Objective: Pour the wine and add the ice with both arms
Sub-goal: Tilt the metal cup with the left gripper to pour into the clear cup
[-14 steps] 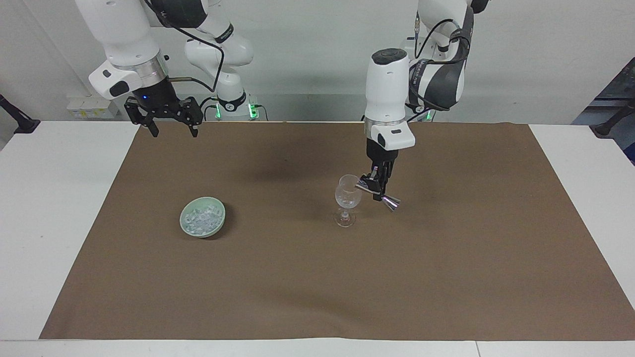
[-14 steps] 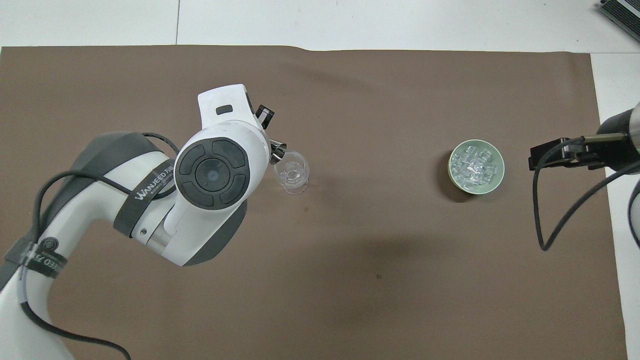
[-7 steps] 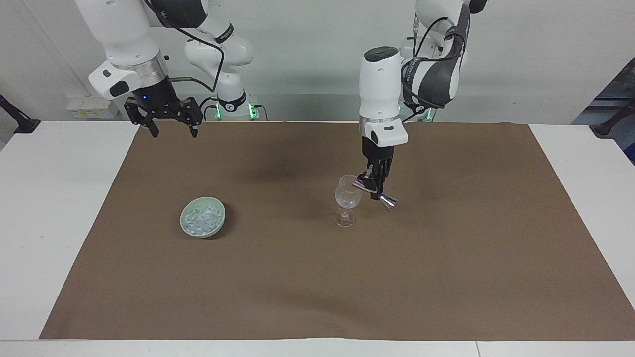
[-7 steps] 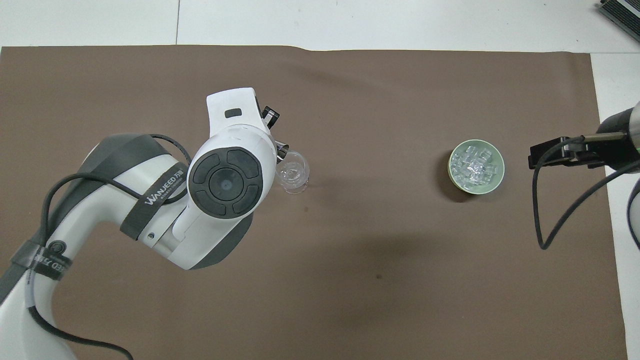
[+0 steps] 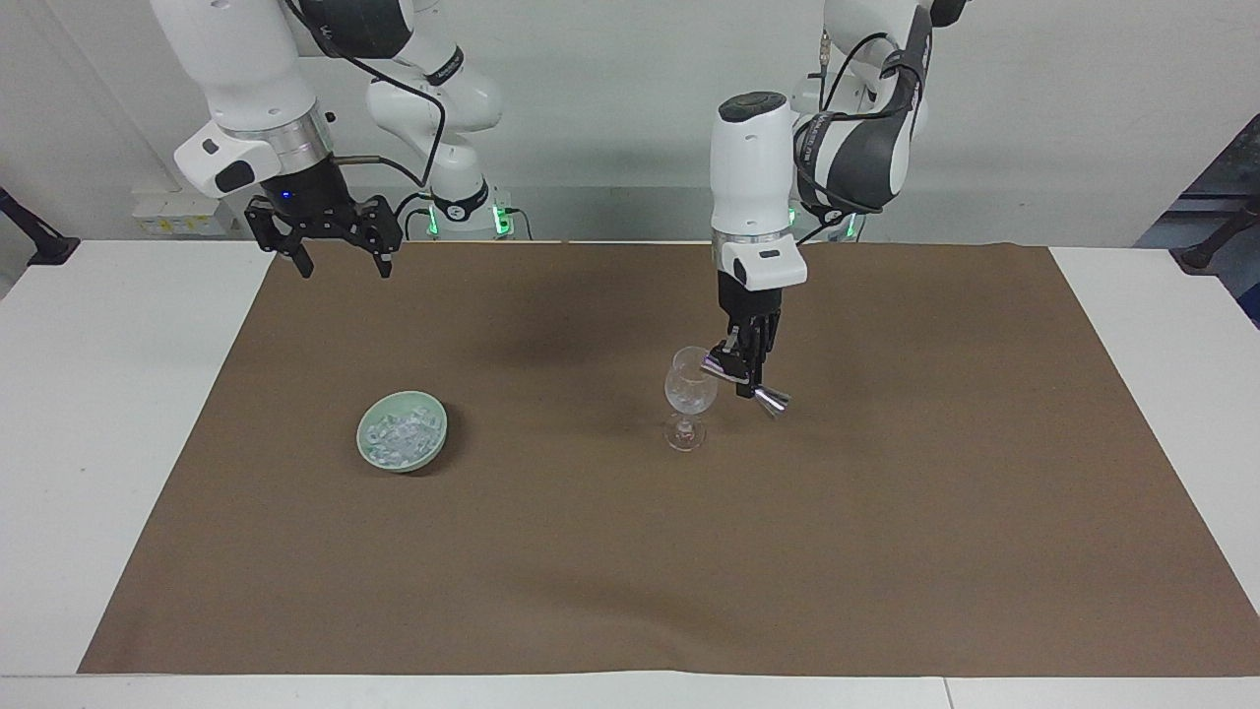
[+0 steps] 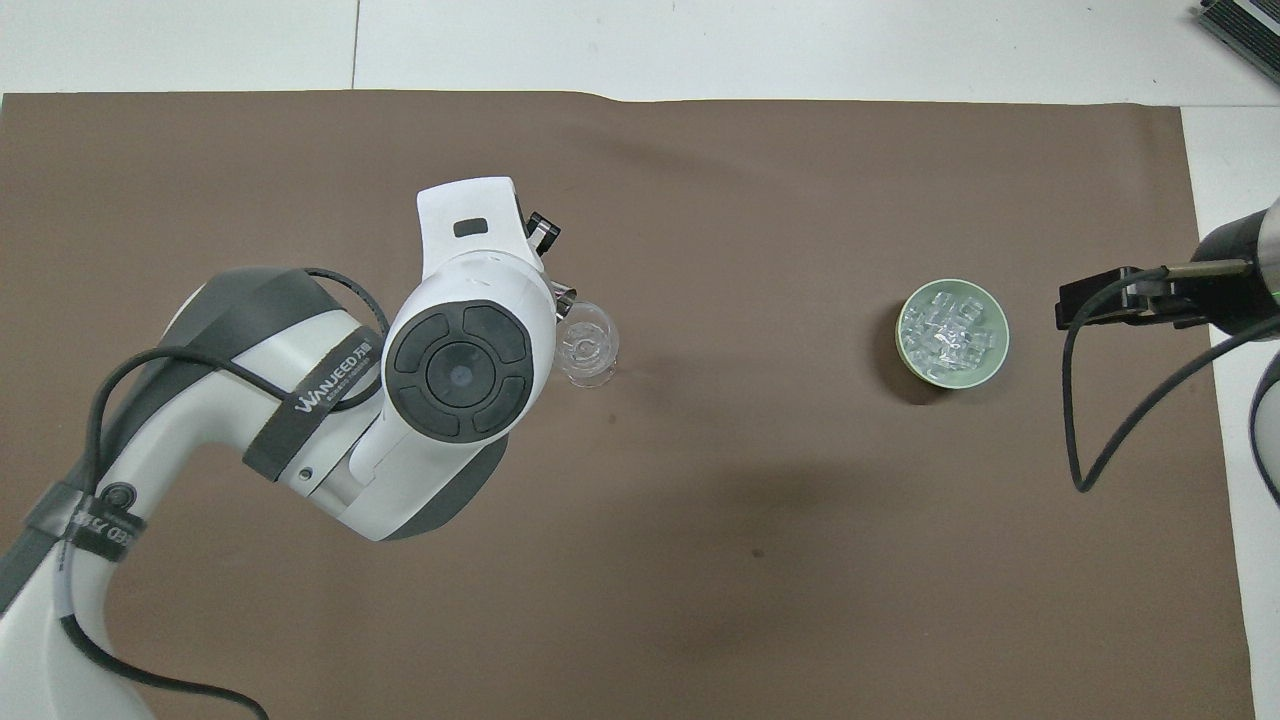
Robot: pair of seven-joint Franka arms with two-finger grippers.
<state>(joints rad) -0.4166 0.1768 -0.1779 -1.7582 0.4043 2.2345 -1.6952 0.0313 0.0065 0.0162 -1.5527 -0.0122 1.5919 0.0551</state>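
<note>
The left gripper (image 5: 745,369), fingers clenched on a tilted metal measuring cup (image 5: 746,382), is pouring into the fragile stemmed glass (image 5: 688,396) mid-counter, while the right gripper (image 5: 336,258), fingers spread, is waiting above the counter's edge near the bowl (image 5: 402,431) of small, slippery ice (image 5: 398,434).

White arms (image 5: 753,167), dark joint bands, black cables

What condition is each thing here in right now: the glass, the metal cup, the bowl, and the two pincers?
Stemmed glass: upright on the brown mat, looks clear.
Metal measuring cup: tilted, mouth at the glass rim, held in the air.
Green bowl: upright on the mat, filled with ice.
Left pincer: shut on the measuring cup, beside the glass.
Right pincer: open, empty, waiting in the air at the right arm's end of the table.
</note>
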